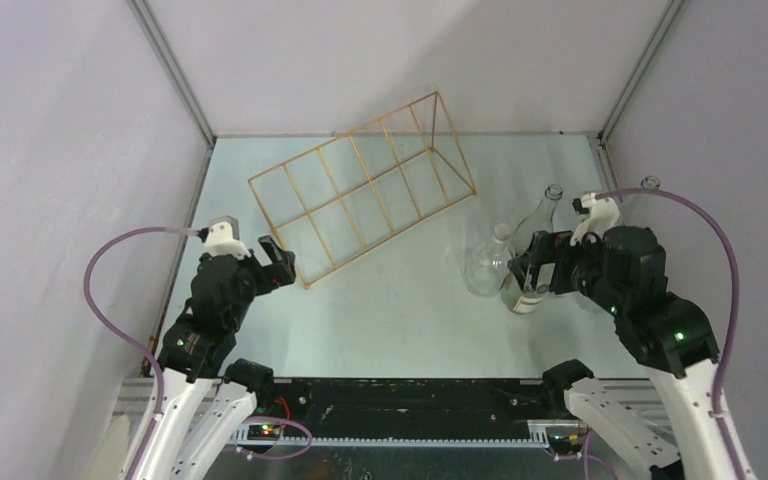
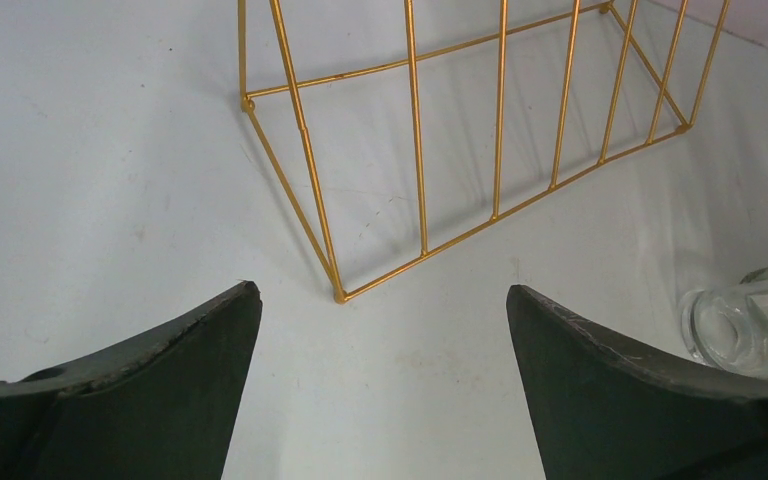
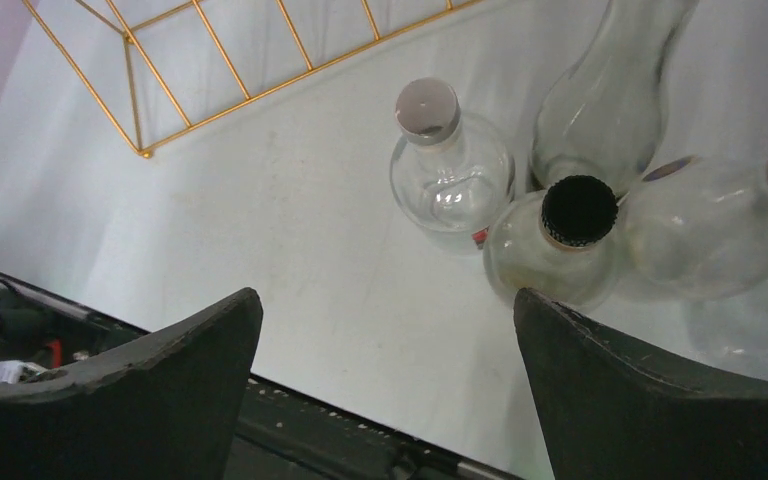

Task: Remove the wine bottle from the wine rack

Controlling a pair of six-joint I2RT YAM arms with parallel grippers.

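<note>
Bottles (image 3: 450, 180) upright, rt of wine rack (image 1: 365, 190)

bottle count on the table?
5, clustered right of the wine rack: stoppered flask, tall bottle behind it, dark-mouthed bottle, two more bottles at the right edge. More may be hidden.

Robot lab test cell: plain white panel walls (image 1: 380, 60), aluminium corner posts (image 1: 175, 75), pale tabletop (image 1: 400, 310).

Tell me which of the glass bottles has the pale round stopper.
The squat, round-bellied bottle, the one closest to the wine rack. The bottle right beside it has a black top instead.
</note>
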